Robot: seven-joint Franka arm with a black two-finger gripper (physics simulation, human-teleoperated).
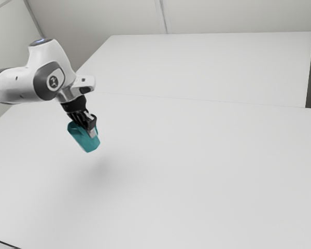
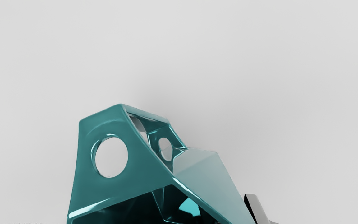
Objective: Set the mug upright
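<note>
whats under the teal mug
Below the tilted mug, the white table shows with a soft shadow on it. The mug itself covers the patch of table behind it, so I can't tell what's there.

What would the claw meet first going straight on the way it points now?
Probably the tabletop below, the teal mug held in the claw likely touching it first; the gap's depth is unclear.

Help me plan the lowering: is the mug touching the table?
Apart. The exterior view shows the mug raised and tilted above the table, its soft shadow lying separately below.
</note>
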